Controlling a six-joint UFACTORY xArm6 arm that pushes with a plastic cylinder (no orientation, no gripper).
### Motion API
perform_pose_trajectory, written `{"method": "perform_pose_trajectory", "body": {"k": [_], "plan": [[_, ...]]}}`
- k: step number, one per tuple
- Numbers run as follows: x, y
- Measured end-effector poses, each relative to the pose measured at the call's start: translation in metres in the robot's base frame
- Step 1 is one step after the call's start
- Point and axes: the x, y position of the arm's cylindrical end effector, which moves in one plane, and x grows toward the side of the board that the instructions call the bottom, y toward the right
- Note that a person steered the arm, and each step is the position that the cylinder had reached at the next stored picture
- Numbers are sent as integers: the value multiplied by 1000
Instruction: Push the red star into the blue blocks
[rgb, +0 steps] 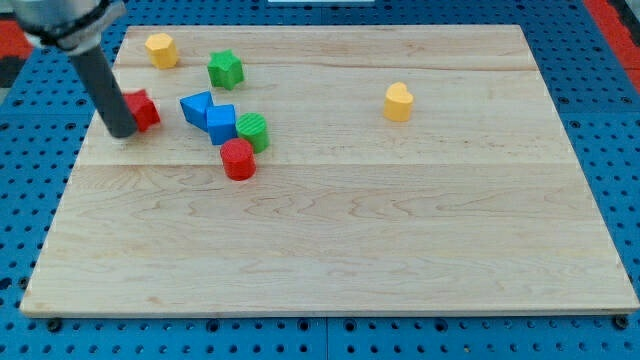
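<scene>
The red star (143, 109) lies at the board's upper left, partly hidden behind my rod. My tip (121, 131) rests on the board against the star's left side. Two blue blocks sit just right of the star: one (196, 106) close to it, and a blue cube (221, 124) touching the first on its lower right. A small gap separates the star from the nearer blue block.
A green round block (254, 131) touches the blue cube's right side. A red cylinder (238, 159) sits just below them. A green star (226, 69) and a yellow block (161, 49) lie toward the view's top left. Another yellow block (398, 102) stands at the upper right.
</scene>
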Motion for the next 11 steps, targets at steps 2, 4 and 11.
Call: {"method": "perform_pose_trajectory", "body": {"k": [2,4,11], "plan": [[0,7],[-34,35],[-78,86]]}}
